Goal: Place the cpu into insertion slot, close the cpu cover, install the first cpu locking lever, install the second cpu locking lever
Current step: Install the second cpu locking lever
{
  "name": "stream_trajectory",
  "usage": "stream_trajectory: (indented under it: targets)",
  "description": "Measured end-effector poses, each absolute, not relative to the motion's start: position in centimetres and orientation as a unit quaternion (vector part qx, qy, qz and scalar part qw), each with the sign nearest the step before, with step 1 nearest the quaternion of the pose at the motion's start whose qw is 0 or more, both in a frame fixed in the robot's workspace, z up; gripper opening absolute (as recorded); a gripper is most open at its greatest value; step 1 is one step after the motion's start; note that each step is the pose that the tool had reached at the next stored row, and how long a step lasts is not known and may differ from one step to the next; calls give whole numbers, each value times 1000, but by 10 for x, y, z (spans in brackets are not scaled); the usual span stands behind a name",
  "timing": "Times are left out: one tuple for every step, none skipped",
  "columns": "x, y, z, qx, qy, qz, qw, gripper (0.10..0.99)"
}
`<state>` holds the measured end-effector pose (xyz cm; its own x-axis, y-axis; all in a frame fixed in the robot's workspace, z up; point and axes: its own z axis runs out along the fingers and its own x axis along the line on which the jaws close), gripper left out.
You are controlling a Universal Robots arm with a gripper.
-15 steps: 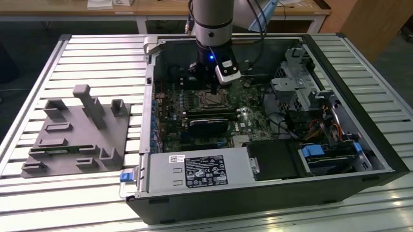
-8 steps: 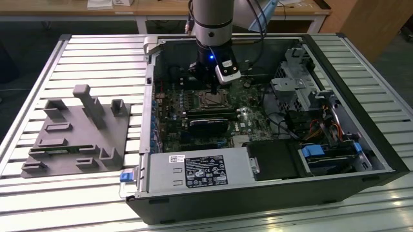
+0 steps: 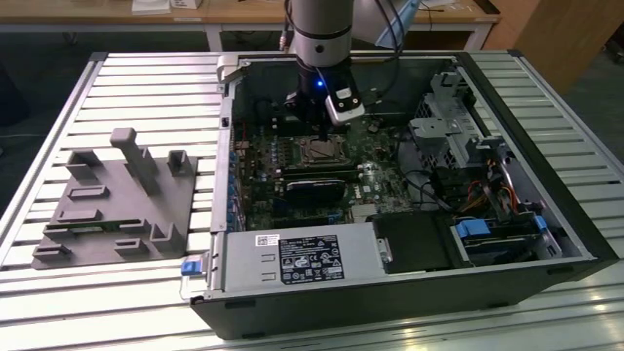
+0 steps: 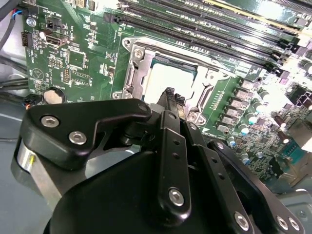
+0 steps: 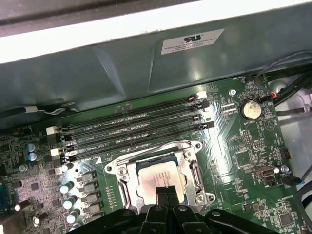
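The cpu (image 5: 157, 176) lies flat in the insertion slot (image 3: 321, 151) on the green motherboard, its silver-grey top showing in both wrist views (image 4: 163, 78). The silvery cpu cover (image 5: 194, 171) lies down around the chip as a frame (image 4: 132, 74). My gripper (image 5: 164, 191) hangs straight above the socket's edge, shut, its two black fingertips (image 4: 169, 92) pressed together with nothing between them. In the exterior view the gripper (image 3: 322, 136) points down just over the socket. The locking levers lie down along the socket's sides.
Long black memory slots (image 5: 136, 126) run beside the socket, with a coin battery (image 5: 249, 109) nearby. A black card (image 3: 314, 189) and a labelled power supply box (image 3: 307, 257) lie on the socket's near side. A drive cage (image 3: 449, 124) stands at the exterior view's right. A grey fixture (image 3: 117, 205) sits outside the case.
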<state>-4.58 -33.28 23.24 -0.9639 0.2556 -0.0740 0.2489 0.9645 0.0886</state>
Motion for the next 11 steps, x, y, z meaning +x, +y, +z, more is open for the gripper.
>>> stream_trajectory:
  targets:
    - [-46, -333, 233, 127, 990, 39, 42, 106]
    - [-46, -333, 234, 127, 990, 38, 43, 106]
    - [-46, -333, 234, 127, 990, 38, 43, 106]
    - [-46, -333, 234, 127, 990, 37, 43, 106]
    - [-46, -333, 234, 127, 990, 37, 43, 106]
    - [-46, -334, 234, 127, 990, 36, 43, 106]
    - [-46, -335, 234, 127, 990, 36, 43, 106]
    - [-46, -336, 234, 127, 990, 36, 43, 106]
    - [-46, -337, 234, 127, 990, 36, 43, 106]
    - [-46, -338, 234, 127, 990, 36, 43, 106]
    - [-46, -339, 234, 127, 990, 35, 43, 106]
